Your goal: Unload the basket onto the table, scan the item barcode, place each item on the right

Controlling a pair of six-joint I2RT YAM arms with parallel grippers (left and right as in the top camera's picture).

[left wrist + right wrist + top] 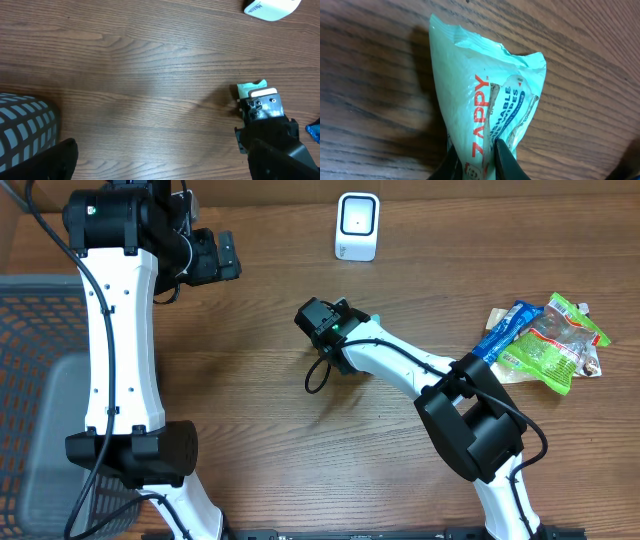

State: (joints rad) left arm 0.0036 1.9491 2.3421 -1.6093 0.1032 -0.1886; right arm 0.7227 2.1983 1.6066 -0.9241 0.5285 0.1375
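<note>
Your right hand (477,164) pinches the mint packet (485,85) by one end, leaving its faces free for the scanner (357,226); your left hand (222,258) hangs spread, idle.

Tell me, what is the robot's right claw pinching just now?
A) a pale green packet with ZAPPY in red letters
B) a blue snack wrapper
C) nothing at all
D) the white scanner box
A: in the right wrist view the right gripper is closed on the pale green ZAPPY packet, while the white scanner stands well apart from it.
</note>
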